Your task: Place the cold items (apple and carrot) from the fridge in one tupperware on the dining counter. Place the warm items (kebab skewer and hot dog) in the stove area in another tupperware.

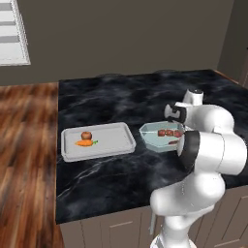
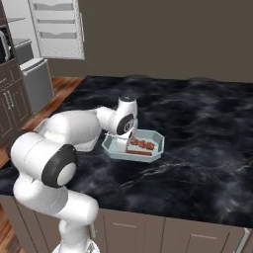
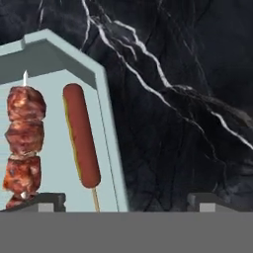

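Observation:
The kebab skewer (image 3: 23, 141) and the hot dog (image 3: 81, 136) lie side by side in a light blue tupperware (image 3: 106, 113). My gripper (image 3: 127, 201) hangs open just above that tupperware's edge, one fingertip over the food side and the other over the dark counter, holding nothing. From the right base the gripper (image 2: 124, 144) points down at the near left part of the tupperware (image 2: 157, 143), beside the kebab skewer (image 2: 142, 144). In a flat grey tupperware (image 1: 121, 145) to the left rest the apple (image 1: 86, 135) and the carrot (image 1: 85, 143).
Both containers stand on the black marble dining counter (image 1: 121, 97), whose front edge (image 1: 106, 213) runs above grey-brown cabinet fronts. An open fridge (image 2: 57, 29) stands at the back left. Wooden floor (image 1: 24, 160) lies left of the counter.

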### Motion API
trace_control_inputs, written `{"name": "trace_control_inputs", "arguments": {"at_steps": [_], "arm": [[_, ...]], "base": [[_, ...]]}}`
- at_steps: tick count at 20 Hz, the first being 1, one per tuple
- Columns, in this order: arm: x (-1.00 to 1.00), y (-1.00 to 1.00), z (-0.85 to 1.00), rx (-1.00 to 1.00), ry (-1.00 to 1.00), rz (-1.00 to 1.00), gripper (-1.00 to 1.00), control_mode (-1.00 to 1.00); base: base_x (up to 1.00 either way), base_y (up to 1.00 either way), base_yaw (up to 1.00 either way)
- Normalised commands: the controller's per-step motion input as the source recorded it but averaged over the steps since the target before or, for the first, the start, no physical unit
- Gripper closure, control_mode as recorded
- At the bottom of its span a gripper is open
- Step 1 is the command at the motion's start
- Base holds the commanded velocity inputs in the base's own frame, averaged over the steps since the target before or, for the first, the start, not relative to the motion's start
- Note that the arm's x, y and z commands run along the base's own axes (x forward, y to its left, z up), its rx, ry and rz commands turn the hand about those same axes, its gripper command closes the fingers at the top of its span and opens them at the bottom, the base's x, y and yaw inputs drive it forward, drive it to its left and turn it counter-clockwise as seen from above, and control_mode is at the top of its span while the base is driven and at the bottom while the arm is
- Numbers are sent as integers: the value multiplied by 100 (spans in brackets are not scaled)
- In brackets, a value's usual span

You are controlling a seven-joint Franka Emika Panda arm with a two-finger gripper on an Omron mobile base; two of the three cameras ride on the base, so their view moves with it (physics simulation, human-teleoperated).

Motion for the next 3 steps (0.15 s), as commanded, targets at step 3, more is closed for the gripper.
{"name": "trace_control_inputs", "arguments": {"at_steps": [3], "arm": [[-1, 0, 23, 1, 0, -2, -100, -100]], "base": [[0, 0, 0]]}}
